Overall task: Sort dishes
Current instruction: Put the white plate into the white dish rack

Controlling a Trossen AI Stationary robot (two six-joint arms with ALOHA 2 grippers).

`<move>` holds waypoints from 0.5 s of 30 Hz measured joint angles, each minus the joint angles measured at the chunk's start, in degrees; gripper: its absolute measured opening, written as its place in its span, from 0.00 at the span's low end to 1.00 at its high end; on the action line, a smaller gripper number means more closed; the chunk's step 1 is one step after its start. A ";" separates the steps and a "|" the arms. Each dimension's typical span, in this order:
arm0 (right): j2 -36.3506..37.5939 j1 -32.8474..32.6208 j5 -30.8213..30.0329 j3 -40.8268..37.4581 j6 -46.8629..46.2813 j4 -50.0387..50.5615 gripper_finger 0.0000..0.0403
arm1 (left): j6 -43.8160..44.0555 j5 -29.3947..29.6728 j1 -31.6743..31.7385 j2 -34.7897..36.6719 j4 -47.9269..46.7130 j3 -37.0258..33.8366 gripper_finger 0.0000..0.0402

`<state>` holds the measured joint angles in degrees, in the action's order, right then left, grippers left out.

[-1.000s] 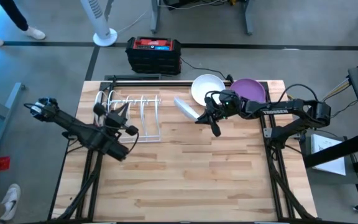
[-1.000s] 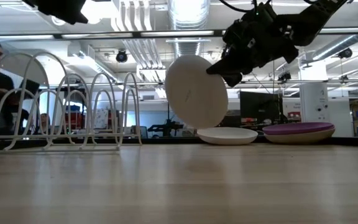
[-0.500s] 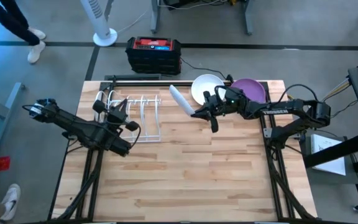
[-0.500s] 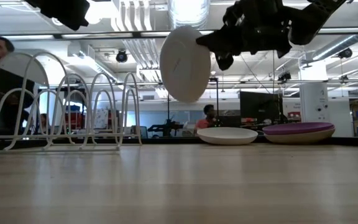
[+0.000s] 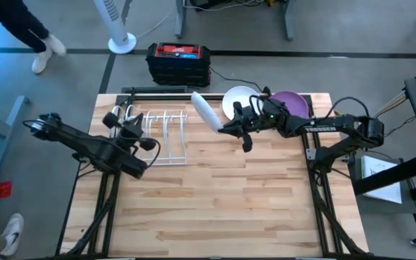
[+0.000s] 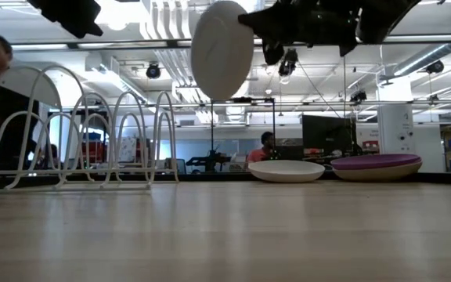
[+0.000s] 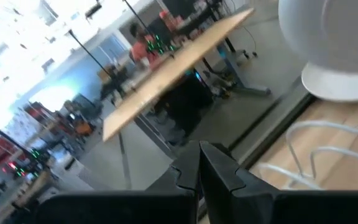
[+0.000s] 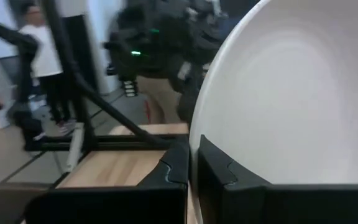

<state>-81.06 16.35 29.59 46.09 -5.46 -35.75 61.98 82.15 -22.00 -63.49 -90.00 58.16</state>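
A white plate hangs on edge high above the table, between the white wire rack and the dishes at the far right. My right gripper is shut on it; the low view shows plate and gripper well above the rack's hoops. A white dish and a purple dish rest flat on the tabletop. My left gripper hovers shut over the rack's left end, holding nothing. My right gripper pinches the white plate's rim between its two fingers, one finger on each face. The fingers reach in roughly level from the table's right side. The plate stands nearly upright on edge, lifted clear of the table and the rack.
A red-and-black box sits on the floor beyond the far edge, next to a fan base. A person's legs show at far left. Bare wood fills the table's near half.
My right gripper has risen and moved toward the table's left and far side, closer to the rack, carrying the white plate. The plate has stayed nearly upright and now hangs higher than the rack's hoops.
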 joint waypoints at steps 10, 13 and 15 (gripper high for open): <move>-0.25 -0.41 10.98 6.40 1.95 0.28 0.00 | 3.51 -4.16 -0.01 5.70 -0.02 -6.44 0.00; -0.95 -0.30 15.84 8.57 0.78 0.29 0.00 | 4.79 -4.09 0.00 7.39 -0.04 -7.60 0.00; -1.75 -0.21 15.99 10.10 -0.26 0.28 0.00 | 5.25 -3.79 0.00 8.15 -0.02 -7.77 0.00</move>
<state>-82.81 16.14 45.58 56.19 -5.72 -35.46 67.23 78.35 -22.00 -55.34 -90.02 50.39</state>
